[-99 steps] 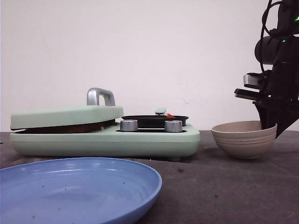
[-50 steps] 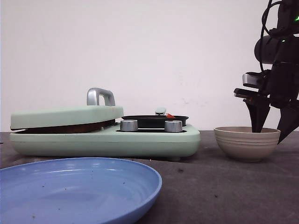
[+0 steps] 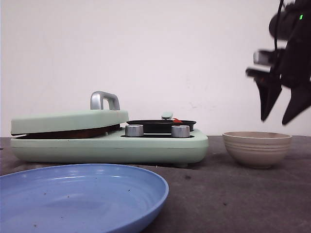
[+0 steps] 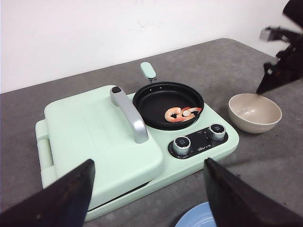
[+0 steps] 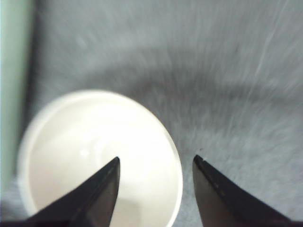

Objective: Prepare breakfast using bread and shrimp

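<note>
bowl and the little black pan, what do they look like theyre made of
The bowl: matte beige, ridged outside, probably plastic or wheat-straw composite, though glazeless ceramic is possible. The pan: black, faintly glossy, likely nonstick-coated metal; it holds the shrimp.

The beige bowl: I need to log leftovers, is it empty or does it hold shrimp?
Empty. The bowl shows a bare inside; the shrimp lie in the black pan.

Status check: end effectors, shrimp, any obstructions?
Right end effector open, empty, above the bowl. Left end effector open, over the cooker. Shrimp in the pan. Bread not visible; lid shut.
</note>
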### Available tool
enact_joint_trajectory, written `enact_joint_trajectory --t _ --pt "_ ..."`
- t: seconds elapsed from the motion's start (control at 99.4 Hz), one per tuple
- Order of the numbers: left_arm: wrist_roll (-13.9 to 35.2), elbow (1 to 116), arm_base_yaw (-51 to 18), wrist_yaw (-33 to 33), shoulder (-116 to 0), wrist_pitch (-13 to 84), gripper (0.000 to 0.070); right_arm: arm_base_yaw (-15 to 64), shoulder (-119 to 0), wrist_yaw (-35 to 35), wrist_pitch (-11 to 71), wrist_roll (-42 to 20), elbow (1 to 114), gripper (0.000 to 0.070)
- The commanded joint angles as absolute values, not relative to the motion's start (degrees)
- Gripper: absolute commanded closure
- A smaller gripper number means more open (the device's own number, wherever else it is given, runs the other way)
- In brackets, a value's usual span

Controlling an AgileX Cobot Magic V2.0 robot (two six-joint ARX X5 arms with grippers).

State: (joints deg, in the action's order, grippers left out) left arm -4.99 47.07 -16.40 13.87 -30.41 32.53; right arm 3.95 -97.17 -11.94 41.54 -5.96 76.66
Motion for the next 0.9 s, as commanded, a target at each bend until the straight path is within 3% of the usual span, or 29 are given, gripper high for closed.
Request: enact_joint_trajectory --t 0.0,0.151,0.493,0.553,0.604,0.654,0.724,0.805,0.885 --pt "-4.93 47.37 -16.56 13.96 -30.68 31.79 0.0307 3.81 -95.88 -12.03 40.84 -5.32 77.71 0.0404" --pt "-4.93 47.37 -16.56 13.96 -30.68 31.79 0.0307 3.86 -90.19 -12.84 39.77 -4.25 77.71 0.0405" --pt "-4.91 47.37 -16.56 13.96 -30.68 31.79 0.0308 3.95 -76.14 -22.15 34.74 -4.29 77.71 0.0444" --pt "-4.91 47.37 -16.56 13.96 -30.68 31.79 0.0313 4.03 -74.06 -24.12 34.79 -4.36 77.71 0.0485" --pt "-4.91 47.37 -16.56 13.96 -30.68 31.77 0.0323 4.10 -72.55 -25.87 34.79 -4.49 77.71 0.0577" --pt "-4.93 47.37 -16.56 13.96 -30.65 31.75 0.0382 4.34 -71.07 -27.33 34.79 -4.49 77.71 0.0698" --pt "-4.93 47.37 -16.56 13.96 -30.65 31.75 0.0506 4.86 -69.19 -27.94 34.79 -4.62 77.71 0.0700" --pt "-4.93 47.37 -16.56 13.96 -30.65 31.75 0.0696 5.52 -67.40 -28.71 34.83 -4.51 77.71 0.0700" --pt "-4.91 47.37 -16.58 13.96 -30.65 31.75 0.0700 6.33 -65.84 -30.24 34.74 -3.97 77.71 0.0700"
